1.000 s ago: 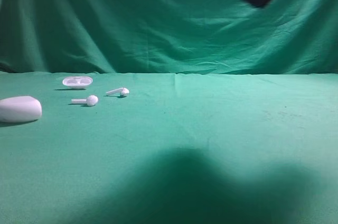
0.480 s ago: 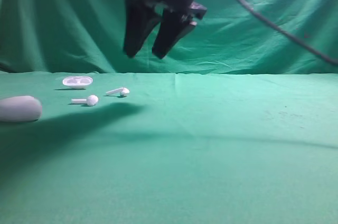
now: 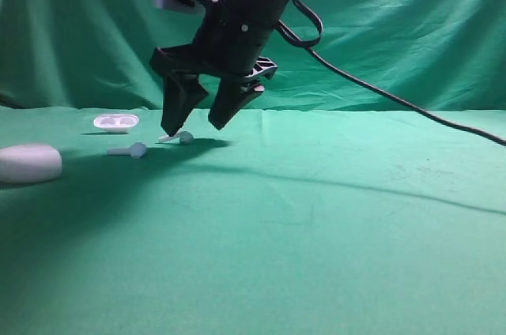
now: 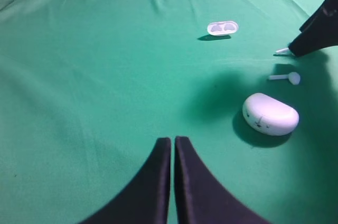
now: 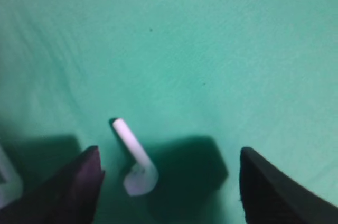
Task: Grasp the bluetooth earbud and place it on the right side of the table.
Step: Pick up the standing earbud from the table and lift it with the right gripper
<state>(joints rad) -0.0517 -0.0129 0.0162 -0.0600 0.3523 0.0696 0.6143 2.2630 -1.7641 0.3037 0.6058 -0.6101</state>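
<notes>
A small white bluetooth earbud (image 3: 182, 137) lies on the green table (image 3: 356, 216) at the back left, stem pointing left. My right gripper (image 3: 192, 127) hangs just above it, open, one finger on each side of it and nothing held. In the right wrist view the earbud (image 5: 136, 161) lies between the two dark fingertips, nearer the left one. A second earbud (image 3: 131, 149) lies a little to the left. My left gripper (image 4: 172, 140) is shut and empty, low over bare cloth.
A shallow white oval tray (image 3: 116, 121) sits behind the earbuds. A larger white rounded shell (image 3: 30, 163) lies at the far left. The right arm's black cable (image 3: 395, 98) trails off to the right above the cloth. Green backdrop hangs behind.
The right arm has swung in from the upper right and come down over the earbuds. Its jaws have stayed wide apart. The things on the cloth have not moved.
</notes>
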